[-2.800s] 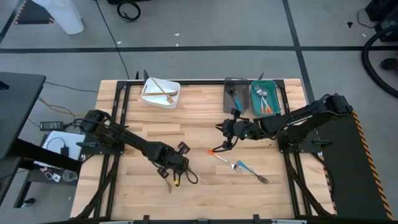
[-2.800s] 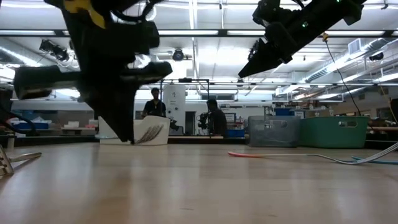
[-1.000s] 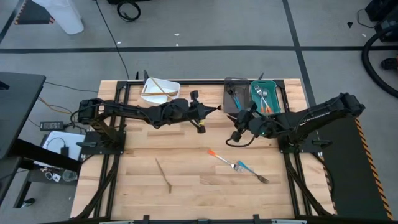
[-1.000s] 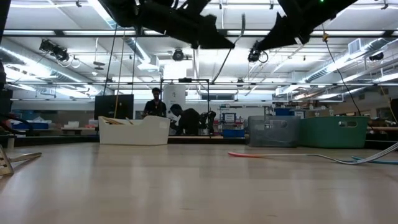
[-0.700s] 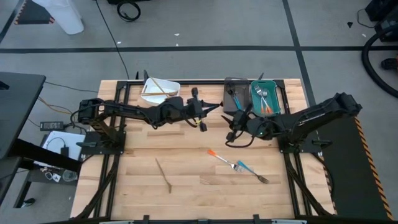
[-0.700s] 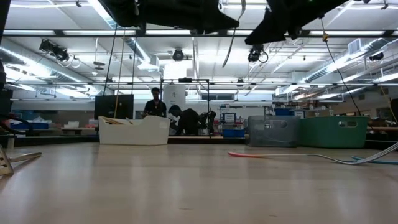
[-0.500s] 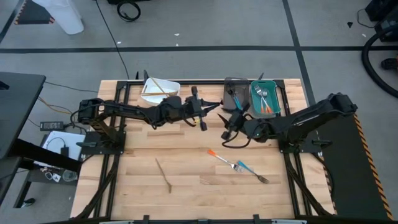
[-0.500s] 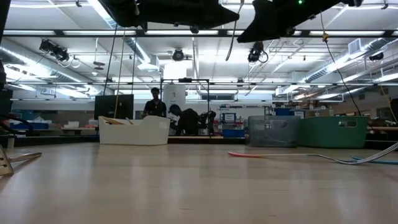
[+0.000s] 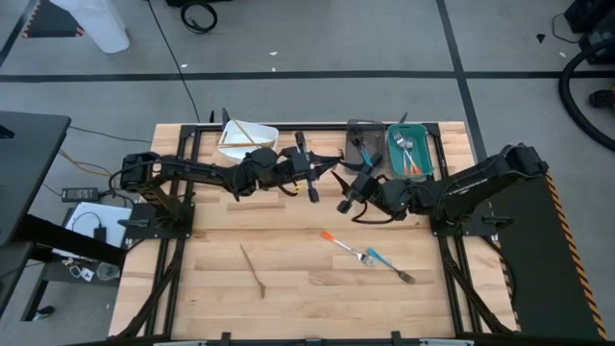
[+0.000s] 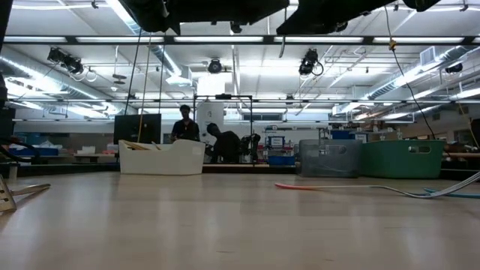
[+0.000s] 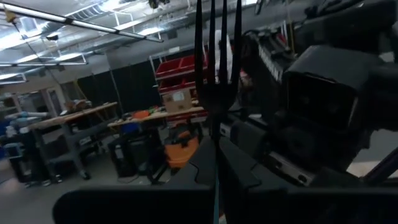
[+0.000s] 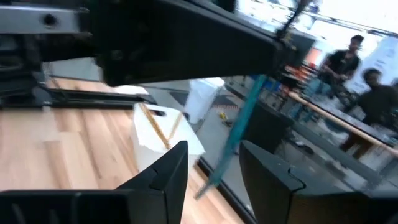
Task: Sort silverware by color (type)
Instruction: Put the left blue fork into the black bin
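Left hand (image 9: 332, 164) clamps a blue-handled fork (image 11: 216, 68); right hand (image 9: 346, 195) near — agape.

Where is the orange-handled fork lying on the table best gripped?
The orange-handled fork lies flat, so probably come from straight above and close across its orange handle; that end is free, while the metal end lies close to the blue-handled fork.

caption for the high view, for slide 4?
Left gripper passes a blue-handled fork toward right gripper above the table.
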Robot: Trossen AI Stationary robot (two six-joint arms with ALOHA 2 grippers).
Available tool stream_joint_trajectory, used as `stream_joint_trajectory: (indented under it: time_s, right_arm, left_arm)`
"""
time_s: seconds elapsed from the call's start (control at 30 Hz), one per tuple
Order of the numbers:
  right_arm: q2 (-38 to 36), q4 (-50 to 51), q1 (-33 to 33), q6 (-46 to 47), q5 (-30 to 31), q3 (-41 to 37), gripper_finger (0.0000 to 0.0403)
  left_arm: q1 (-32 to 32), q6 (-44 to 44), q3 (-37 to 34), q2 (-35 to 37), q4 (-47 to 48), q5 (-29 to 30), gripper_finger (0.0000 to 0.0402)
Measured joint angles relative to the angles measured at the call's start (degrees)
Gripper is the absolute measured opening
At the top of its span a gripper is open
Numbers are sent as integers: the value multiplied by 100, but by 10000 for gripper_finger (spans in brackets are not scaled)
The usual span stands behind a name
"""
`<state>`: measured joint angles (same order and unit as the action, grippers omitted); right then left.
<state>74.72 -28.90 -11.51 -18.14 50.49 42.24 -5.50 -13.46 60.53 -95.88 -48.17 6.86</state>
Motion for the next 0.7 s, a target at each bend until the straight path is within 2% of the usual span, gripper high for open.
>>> stream_joint_trajectory:
  time_s: [0.23,0.4,0.53,0.7]
  right_arm:
    - [-1,-327,0,-386,-165,-1,153]
    - [-2,-366,2,-601,-7,0,146]
    - [-2,-363,61,-648,49,-1,116]
    - [-2,-366,127,-638,38,-2,60]
  left_arm:
    - [0,271,0,0,-91,-206,9]
    - [2,278,0,0,-91,-226,9]
    - [2,278,0,0,-89,-226,9]
    - [-2,274,0,0,-84,-222,12]
